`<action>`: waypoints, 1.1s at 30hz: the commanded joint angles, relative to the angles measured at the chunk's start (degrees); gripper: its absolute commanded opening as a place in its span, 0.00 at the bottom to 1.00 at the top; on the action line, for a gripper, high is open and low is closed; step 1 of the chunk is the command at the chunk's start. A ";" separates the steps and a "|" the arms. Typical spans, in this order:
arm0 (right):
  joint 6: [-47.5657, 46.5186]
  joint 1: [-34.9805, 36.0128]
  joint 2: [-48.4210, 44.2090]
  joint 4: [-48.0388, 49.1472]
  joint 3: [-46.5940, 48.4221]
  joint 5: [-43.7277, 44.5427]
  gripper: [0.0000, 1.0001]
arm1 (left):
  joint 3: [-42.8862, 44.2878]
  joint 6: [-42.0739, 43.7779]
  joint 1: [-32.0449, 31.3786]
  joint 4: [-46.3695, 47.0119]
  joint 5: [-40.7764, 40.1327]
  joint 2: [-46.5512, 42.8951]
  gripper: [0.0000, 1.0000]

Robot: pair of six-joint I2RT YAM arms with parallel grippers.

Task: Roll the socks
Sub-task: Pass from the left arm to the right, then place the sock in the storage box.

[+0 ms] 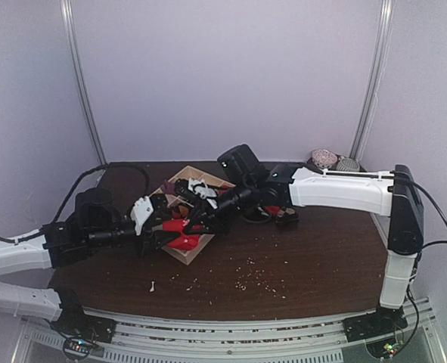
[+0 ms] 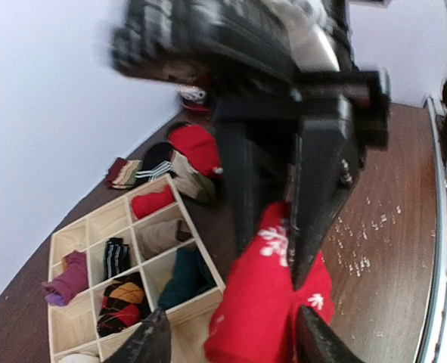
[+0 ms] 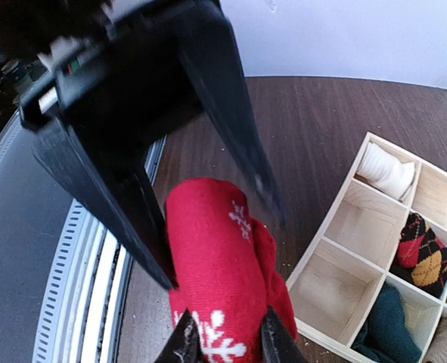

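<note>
A roll of red socks (image 2: 257, 302) with white snowflakes hangs just above the table at the near corner of the wooden box. My right gripper (image 3: 231, 344) is shut on the roll (image 3: 215, 257), with a fingertip pressed into each side. From the left wrist its black fingers (image 2: 321, 189) show clamped on the far end of the roll. My left gripper (image 2: 234, 340) stands open around the near end, its fingers wide of the fabric. From above, both grippers meet over the red roll (image 1: 184, 240) at the box's front.
The divided wooden box (image 2: 197, 249) holds rolled socks in several cells; the one nearest the roll (image 3: 336, 287) is bare. Loose socks, a red one (image 2: 197, 144) and a cream one (image 2: 191, 184), lie beyond the box. Two sock balls (image 1: 324, 157) sit back right. Crumbs (image 1: 253, 283) dot the table.
</note>
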 commanded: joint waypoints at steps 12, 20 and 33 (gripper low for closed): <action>-10.49 -2.69 0.59 12.16 -5.47 11.34 0.01 | 6.38 -15.10 0.34 -4.01 -26.28 -14.50 0.95; -14.94 -1.70 9.12 18.65 -3.68 26.68 0.01 | 6.03 -16.45 0.30 -2.81 -26.40 -12.70 0.91; -9.70 3.87 12.92 33.74 -4.69 52.81 0.01 | 5.00 -15.11 0.34 -3.40 -26.53 -12.86 0.90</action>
